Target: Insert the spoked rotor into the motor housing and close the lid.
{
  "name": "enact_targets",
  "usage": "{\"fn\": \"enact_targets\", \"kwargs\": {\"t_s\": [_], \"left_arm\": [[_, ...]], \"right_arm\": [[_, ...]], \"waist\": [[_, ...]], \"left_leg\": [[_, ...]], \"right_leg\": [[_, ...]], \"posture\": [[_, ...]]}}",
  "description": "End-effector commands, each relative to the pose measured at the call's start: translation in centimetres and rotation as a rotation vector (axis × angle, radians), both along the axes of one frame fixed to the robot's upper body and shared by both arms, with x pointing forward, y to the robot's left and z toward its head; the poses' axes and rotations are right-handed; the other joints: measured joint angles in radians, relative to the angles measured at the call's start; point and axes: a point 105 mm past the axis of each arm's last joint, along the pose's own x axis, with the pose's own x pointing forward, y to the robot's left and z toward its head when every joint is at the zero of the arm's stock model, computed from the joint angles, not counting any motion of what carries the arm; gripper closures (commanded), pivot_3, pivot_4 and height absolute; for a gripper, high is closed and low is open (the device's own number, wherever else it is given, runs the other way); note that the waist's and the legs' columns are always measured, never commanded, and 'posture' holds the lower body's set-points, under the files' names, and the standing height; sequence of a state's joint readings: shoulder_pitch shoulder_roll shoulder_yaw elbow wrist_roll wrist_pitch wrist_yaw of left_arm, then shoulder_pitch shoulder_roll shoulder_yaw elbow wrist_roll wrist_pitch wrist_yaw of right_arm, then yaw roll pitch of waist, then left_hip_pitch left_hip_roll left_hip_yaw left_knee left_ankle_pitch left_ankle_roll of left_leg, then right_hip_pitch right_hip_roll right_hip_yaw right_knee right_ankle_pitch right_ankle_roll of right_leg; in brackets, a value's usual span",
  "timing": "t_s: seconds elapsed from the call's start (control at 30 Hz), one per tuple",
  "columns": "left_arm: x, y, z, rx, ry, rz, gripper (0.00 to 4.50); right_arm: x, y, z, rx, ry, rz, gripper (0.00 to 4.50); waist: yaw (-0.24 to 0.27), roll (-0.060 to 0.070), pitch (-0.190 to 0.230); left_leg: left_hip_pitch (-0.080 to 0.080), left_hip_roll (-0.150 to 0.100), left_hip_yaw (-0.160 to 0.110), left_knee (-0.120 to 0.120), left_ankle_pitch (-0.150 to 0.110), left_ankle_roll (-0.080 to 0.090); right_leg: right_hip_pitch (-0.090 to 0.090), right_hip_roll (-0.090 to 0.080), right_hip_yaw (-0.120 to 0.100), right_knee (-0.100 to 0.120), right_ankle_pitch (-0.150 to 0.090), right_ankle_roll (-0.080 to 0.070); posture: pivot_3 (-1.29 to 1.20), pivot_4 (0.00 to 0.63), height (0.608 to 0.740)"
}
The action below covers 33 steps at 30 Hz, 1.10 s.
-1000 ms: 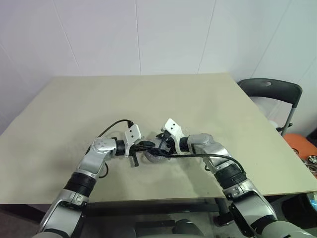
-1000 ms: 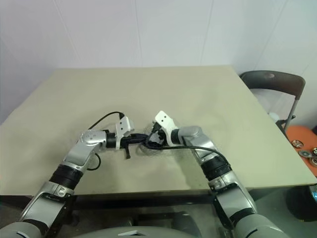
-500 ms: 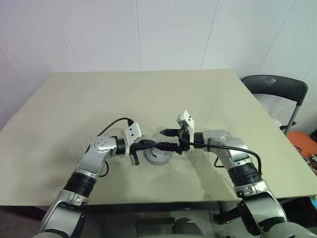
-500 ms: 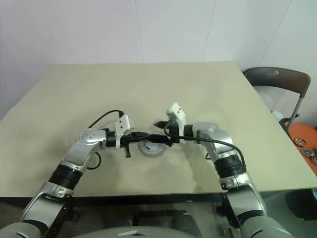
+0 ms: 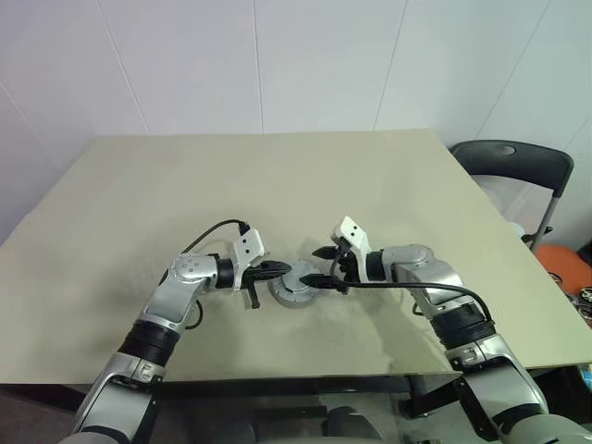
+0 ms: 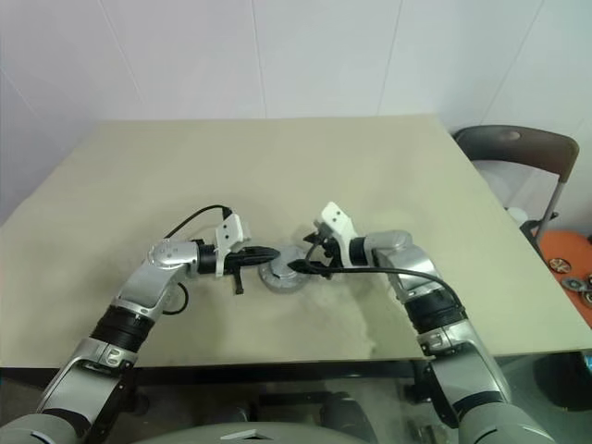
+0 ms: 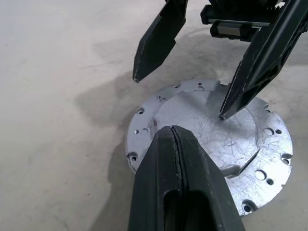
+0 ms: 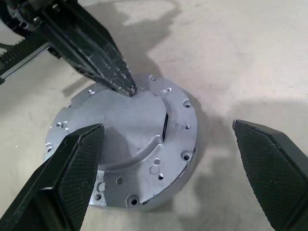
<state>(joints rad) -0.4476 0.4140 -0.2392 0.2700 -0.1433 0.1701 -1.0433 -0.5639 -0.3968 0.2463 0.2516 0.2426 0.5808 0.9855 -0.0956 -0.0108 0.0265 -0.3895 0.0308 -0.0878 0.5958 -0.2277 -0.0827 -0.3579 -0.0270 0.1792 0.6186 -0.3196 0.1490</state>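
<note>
— What's on the worktop [image 5: 139,203] right now?

— A round silver-grey metal disc [image 5: 298,289] lying flat near the front middle, between the two arms. Its rim is dotted with small holes and a raised plate covers most of its top face. By its look it is the lid, sitting closed over whatever is beneath; the windings of the motor housing and the spoked rotor can't be made out from here.

— And the left gripper [image 7: 175,137]?

— Its jaws are pressed together, the two black fingers meeting in a thin seam. The tip points in from the robot's left, angled slightly downward, and sits at the disc's near edge — in the right wrist view the closed tip seems to rest on the top face just inside the rim, though true contact is hard to confirm.

— The right gripper [image 8: 168,154]?

— Jaws spread wide, holding nothing. It comes in from the robot's right, also tilted down. One finger hangs over the disc's face, its tip close to the raised plate, while the other stands off to the far side of the disc, above bare worktop. The disc sits in the gap between them without either finger clamping it.

— Anything else around?

— A dark folding chair [image 5: 518,171] stands beyond the worktop's right corner, against the white wall.
</note>
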Motion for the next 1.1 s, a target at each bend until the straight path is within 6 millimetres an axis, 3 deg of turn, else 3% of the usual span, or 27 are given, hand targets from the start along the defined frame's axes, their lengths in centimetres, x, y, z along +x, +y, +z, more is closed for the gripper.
{"fn": "enact_targets", "kwargs": {"t_s": [0.03, 0.47, 0.73, 0.9, 0.97, 1.1], "left_arm": [[-1.7, 0.1, -3.0, 0.068, 0.127, -0.045, 4.5], [-2.4, 0.2, -3.6, 0.092, 0.141, -0.073, 4.5], [-2.6, 0.4, -3.9, 0.109, 0.149, -0.086, 4.5], [-2.8, 0.3, -3.6, 0.102, 0.149, -0.099, 4.5], [-2.8, 0.4, -3.6, 0.103, 0.149, -0.1, 4.5], [-2.8, 0.6, -3.6, 0.106, 0.145, -0.095, 4.5]], "right_arm": [[0.1, 0.2, 0.9, 0.014, -0.029, 0.012, 0.02], [0.6, -0.4, 1.0, 0.007, -0.047, -0.029, 0.02], [-0.1, 0.2, 4.6, 0.252, -0.008, 0.005, 0.02], [-0.8, -1.0, 5.7, 0.305, 0.034, -0.013, 0.02], [-0.9, -1.5, 5.7, 0.313, 0.061, -0.026, 0.02], [-1.1, -3.2, 3.1, 0.21, 0.247, -0.155, 0.02]], "waist": [[0.001, 0.0, 0.0], [0.001, 0.0, 0.0], [0.0, 0.0, 0.0], [0.002, 0.0, 0.0], [0.002, 0.0, 0.0], [0.001, 0.0, 0.0]], "left_leg": [[0.0, 0.0, 0.0, 0.0, 0.0, 0.0], [0.0, 0.0, 0.0, 0.0, 0.0, 0.0], [0.0, 0.0, 0.0, 0.0, 0.0, 0.0], [0.001, 0.0, 0.0, 0.0, 0.0, 0.0], [0.001, 0.0, 0.0, 0.001, 0.0, 0.0], [0.001, 0.0, 0.0, 0.001, 0.0, 0.0]], "right_leg": [[0.0, 0.0, 0.0, 0.0, 0.0, 0.0], [0.0, 0.0, 0.0, 0.0, 0.0, 0.0], [0.0, 0.0, 0.0, 0.001, 0.0, 0.0], [0.001, 0.0, 0.0, 0.002, 0.0, 0.0], [0.001, 0.0, 0.0, 0.002, 0.0, 0.0], [0.001, 0.0, 0.0, 0.002, 0.0, 0.0]], "posture": [[0.0, 0.0, 0.74], [0.0, 0.0, 0.74], [0.0, 0.0, 0.74], [0.0, 0.0, 0.74], [0.0, 0.0, 0.74], [0.0, 0.0, 0.74]]}}
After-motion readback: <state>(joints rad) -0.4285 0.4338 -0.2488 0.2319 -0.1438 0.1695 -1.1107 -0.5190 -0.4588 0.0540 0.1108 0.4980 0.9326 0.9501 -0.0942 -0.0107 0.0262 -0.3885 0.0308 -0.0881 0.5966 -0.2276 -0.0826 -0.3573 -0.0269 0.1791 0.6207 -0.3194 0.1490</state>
